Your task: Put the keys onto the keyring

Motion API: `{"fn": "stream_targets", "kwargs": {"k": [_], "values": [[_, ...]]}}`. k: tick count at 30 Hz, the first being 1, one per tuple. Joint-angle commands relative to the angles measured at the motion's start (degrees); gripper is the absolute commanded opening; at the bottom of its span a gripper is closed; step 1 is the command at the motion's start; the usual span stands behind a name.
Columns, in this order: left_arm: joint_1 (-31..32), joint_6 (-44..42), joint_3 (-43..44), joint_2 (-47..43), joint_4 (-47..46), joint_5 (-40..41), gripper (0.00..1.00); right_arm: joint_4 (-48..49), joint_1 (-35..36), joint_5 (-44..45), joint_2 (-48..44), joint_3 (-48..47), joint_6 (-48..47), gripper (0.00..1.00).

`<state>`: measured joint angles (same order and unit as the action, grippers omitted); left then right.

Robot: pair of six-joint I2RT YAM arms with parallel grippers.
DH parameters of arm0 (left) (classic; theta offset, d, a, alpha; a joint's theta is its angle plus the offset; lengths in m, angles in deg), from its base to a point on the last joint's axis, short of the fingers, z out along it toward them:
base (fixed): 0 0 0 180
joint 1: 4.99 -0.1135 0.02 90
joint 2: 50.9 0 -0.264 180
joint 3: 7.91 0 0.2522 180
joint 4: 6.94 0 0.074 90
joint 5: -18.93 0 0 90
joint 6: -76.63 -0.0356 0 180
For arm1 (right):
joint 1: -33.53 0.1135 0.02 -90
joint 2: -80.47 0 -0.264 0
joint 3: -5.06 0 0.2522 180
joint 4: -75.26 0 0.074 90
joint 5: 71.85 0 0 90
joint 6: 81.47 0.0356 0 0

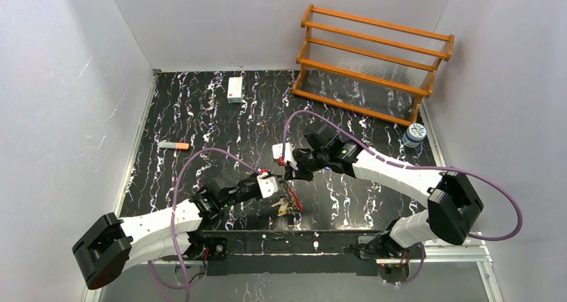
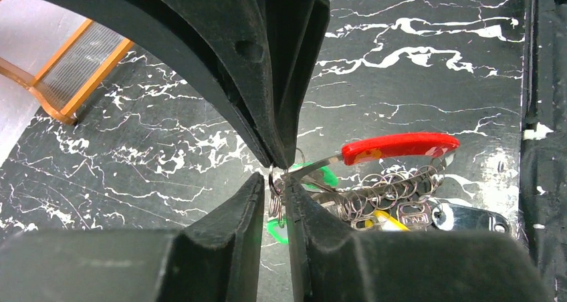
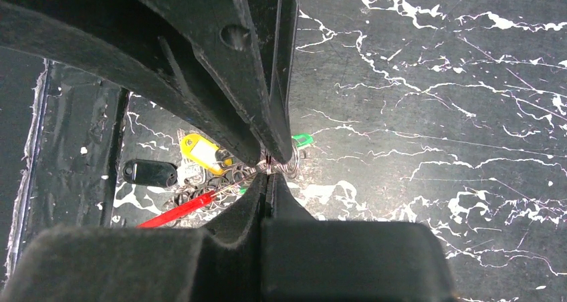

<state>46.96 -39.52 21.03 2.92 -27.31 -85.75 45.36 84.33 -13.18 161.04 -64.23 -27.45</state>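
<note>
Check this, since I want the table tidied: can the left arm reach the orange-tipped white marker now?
Probably not yet. The left gripper is closing on the red-segment metal keyring, though nothing lies between it and the orange-tipped white marker.

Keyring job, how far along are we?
Done: nothing clearly finished; I can't tell whether any key is threaded. In hand: left gripper is closing on the keyring wire by its red segment, and right gripper is shut on what looks like the green key ring. Left: threading the green key, then the blue key, which no view shows.
</note>
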Motion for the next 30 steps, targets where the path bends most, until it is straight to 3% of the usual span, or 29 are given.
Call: {"fn": "stream_targets", "kwargs": {"k": [1, 10, 14, 20, 22, 26, 30], "values": [[0.1, -0.2, 2.6, 1.0, 0.2, -0.4, 0.15, 2.5, 0.5, -2.0, -1.5, -2.2, 0.4, 0.01], [0.1, -0.1, 3.3, 2.9, 0.2, 0.5, 0.00, 3.3, 0.6, -1.8, -2.3, -1.7, 0.4, 0.01], [0.1, 0.7, 3.4, 2.6, 0.1, 1.1, 0.00, 5.3, 0.6, -1.8, -2.6, -0.7, 1.1, 0.01], [0.1, 4.8, 0.3, 0.2, -5.4, 2.6, 0.00, 11.7, -0.6, -2.9, -5.9, 1.8, 5.0, 0.41], [0.1, 7.0, -1.4, -0.6, -9.1, 3.2, 0.00, 15.4, -1.8, -4.9, -7.8, 3.4, 7.0, 0.48], [0.1, 11.5, -4.8, -1.8, -16.7, 4.8, 0.00, 20.1, -4.3, -8.6, -9.3, 5.3, 9.2, 0.48], [0.1, 14.8, -8.3, -2.3, -25.2, 6.2, 0.00, 21.3, -7.5, -12.4, -9.2, 6.6, 11.0, 0.31]]}}
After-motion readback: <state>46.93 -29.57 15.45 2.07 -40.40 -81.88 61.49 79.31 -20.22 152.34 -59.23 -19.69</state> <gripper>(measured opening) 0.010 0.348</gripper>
